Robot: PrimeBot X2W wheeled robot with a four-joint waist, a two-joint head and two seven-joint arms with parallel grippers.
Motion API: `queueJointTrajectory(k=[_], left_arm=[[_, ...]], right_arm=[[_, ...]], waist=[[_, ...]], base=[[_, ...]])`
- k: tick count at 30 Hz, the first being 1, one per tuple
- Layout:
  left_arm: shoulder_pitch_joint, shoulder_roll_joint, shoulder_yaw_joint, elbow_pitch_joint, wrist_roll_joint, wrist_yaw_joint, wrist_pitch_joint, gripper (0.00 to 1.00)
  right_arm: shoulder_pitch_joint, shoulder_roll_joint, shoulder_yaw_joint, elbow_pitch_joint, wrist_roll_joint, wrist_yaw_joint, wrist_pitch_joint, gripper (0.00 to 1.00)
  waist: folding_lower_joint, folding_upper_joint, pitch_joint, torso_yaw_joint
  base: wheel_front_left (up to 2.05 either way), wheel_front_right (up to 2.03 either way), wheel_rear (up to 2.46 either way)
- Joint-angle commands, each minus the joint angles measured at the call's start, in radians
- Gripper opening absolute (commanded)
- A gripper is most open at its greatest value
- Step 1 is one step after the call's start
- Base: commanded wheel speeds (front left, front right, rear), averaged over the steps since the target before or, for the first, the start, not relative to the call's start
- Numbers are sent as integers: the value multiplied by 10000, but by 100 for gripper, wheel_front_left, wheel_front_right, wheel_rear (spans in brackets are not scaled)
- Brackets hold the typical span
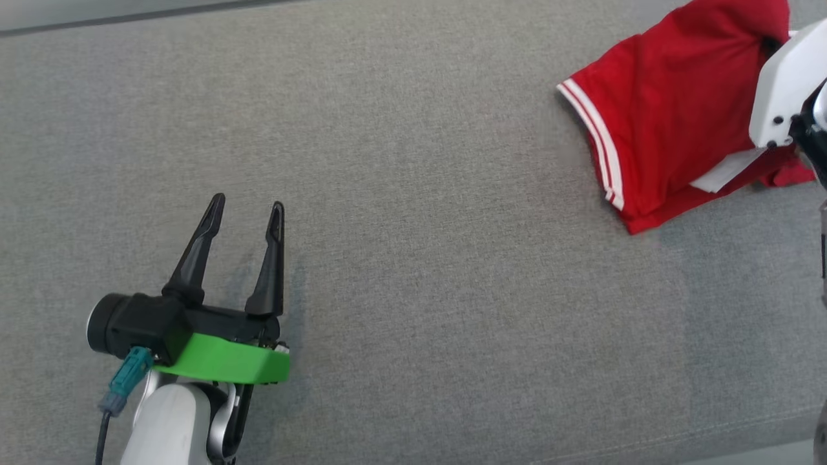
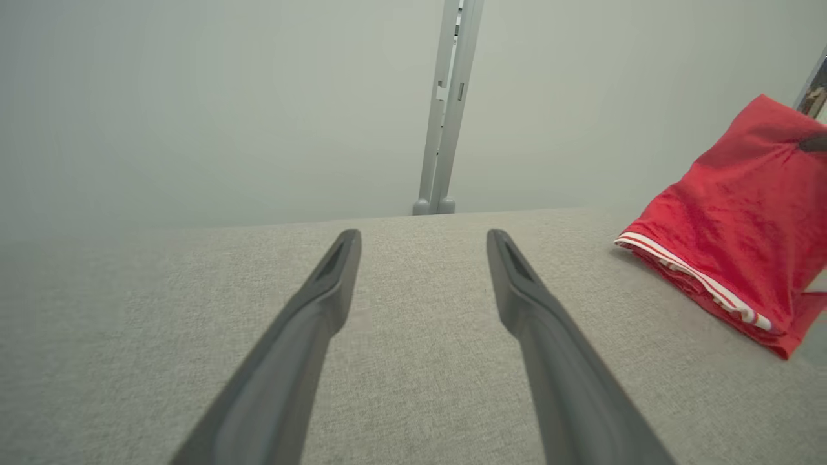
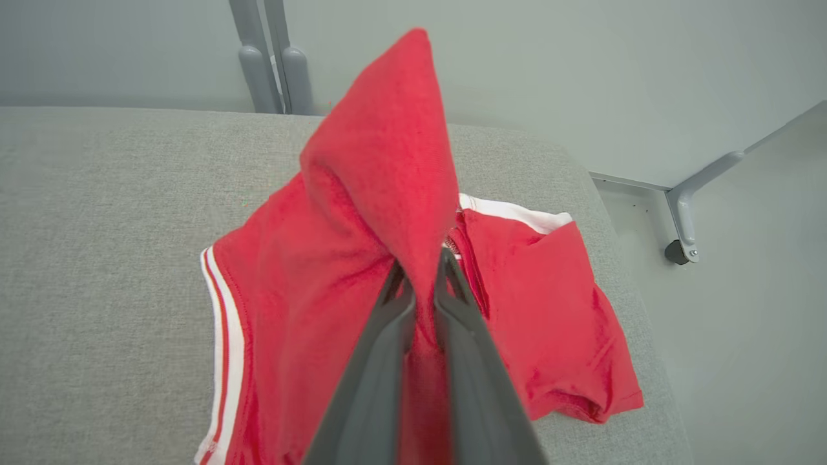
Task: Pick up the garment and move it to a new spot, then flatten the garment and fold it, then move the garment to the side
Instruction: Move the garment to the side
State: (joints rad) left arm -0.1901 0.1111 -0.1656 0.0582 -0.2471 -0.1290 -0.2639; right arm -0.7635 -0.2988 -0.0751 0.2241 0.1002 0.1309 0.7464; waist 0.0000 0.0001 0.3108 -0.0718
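**Item 1. Grey upholstered pad (image 1: pixel 413 258).** Work surface with a woven cover. All places below are given relative to it.

**Item 2. Garment (image 1: pixel 672 116).** Red short-sleeved top with white striped trim (image 1: pixel 597 139).
- Place: the pad's far right corner, close to its right edge.
- Condition: crumpled and doubled over itself. Most of it rests on the pad, and one fold is drawn up into a peak above it.
- Judged reason: the peak is the pinch point for carrying the top to a new spot, which is the task's first step. Flattening and folding are not yet begun.

**Item 3. Right gripper (image 3: pixel 423 274).** Above the pad's far right corner, over the top.
- Fingers (image 3: pixel 381 361): nearly together, with only a thickness of red cloth between them. They are clamped on the raised fold.

**Item 4. Left gripper (image 1: pixel 248 201).** Over the pad's near left part, well apart from the top.
- Fingers (image 2: pixel 323 303): spread wide, with nothing between them and nothing held.
- Judged reason: kept out of the other arm's way, ready to help with spreading the cloth.

**Item 5. Grey metal upright (image 2: pixel 446 129).** Beyond the pad's far edge, against a pale wall.
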Motion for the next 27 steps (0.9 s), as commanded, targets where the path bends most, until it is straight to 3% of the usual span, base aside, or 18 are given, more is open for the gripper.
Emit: queueJointTrajectory(k=[1,7,18,27], left_arm=[[-307,177,-62,-37,-49,-23,-2,100],[-723,415,-390,53,-85,-23,-4,100],[-977,736,-527,-28,-283,-23,-4,100],[-1184,907,-883,-8,-236,-23,-2,100]], right_arm=[[-499,-14,-65,182,-204,-6,-123,0],[-1465,-235,-490,753,-528,-8,-236,0],[-1654,-1759,-536,644,-639,-8,199,0],[-1966,-2788,-723,2055,-2001,-11,-915,0]], waist=[[0,-1,755,-634],[0,-1,1310,-749],[0,-1,1709,-531],[0,-1,2052,-129]], base=[[0,0,0],[0,0,0],[0,0,0],[0,0,0]])
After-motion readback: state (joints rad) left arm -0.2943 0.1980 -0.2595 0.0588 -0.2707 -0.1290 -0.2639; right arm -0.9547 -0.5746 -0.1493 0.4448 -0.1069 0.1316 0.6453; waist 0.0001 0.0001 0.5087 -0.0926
